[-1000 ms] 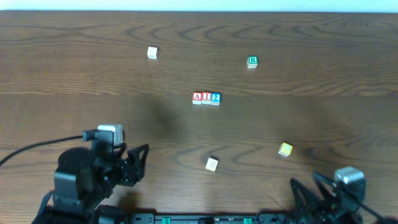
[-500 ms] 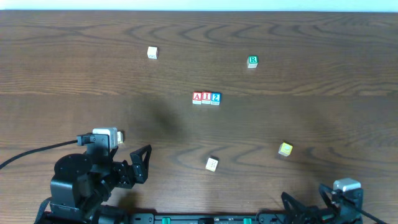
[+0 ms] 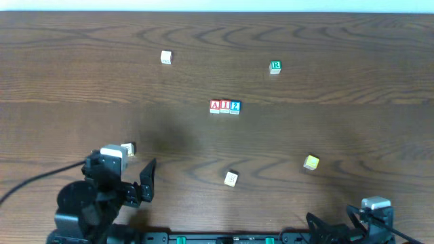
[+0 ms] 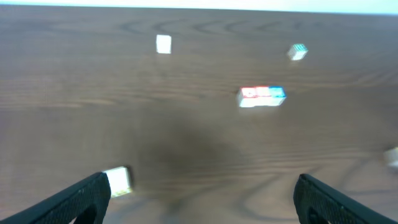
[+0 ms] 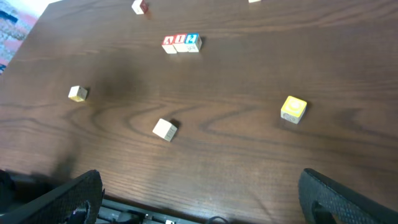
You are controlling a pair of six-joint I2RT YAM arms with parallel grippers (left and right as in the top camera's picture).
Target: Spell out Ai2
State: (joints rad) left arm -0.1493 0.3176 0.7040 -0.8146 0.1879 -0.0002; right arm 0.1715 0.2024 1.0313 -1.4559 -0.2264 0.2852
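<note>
Three blocks stand touching in a row at the table's middle: a red A block (image 3: pixel 215 106), a red I block (image 3: pixel 224 106) and a blue 2 block (image 3: pixel 234 107). The row also shows in the left wrist view (image 4: pixel 262 96) and the right wrist view (image 5: pixel 181 43). My left gripper (image 4: pixel 199 198) is open and empty at the front left, far from the row. My right gripper (image 5: pixel 205 199) is open and empty over the table's front edge at the right.
Loose blocks lie around: a white one (image 3: pixel 166 57) at the back left, a green R block (image 3: pixel 274 66), a yellow one (image 3: pixel 311 163), a pale one (image 3: pixel 231 178) and a pale one (image 3: pixel 127 148) beside the left arm.
Both arms have drawn back toward the front edge. The left gripper has slid back and turned, uncovering the pale block beside it. The blocks have not moved.
</note>
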